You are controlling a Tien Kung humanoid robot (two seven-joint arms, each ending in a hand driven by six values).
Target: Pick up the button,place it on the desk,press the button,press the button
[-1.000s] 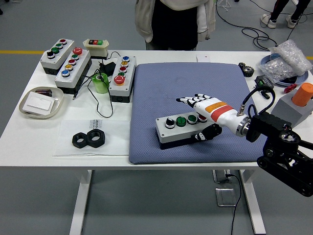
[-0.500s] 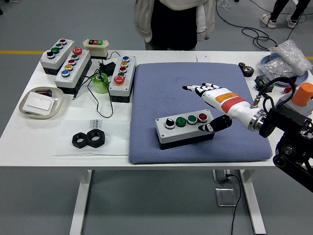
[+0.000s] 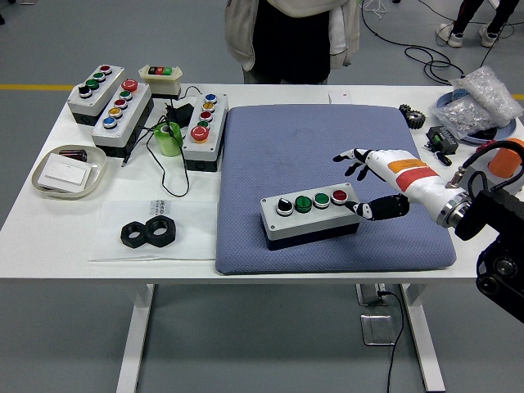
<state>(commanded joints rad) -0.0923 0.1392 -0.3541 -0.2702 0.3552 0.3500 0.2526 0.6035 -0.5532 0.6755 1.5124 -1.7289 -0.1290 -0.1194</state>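
We see the person at the far side only from the torso down; the top edge cuts off the rest. The right edge cuts off our right arm beyond the wrist.

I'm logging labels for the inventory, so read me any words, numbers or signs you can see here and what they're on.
Nothing reads clearly.
Paper sheet by the black nuts: a small printed mark, too blurred to read.
Button boxes: no legible labels.
Right hand: orange and red bands, no text.
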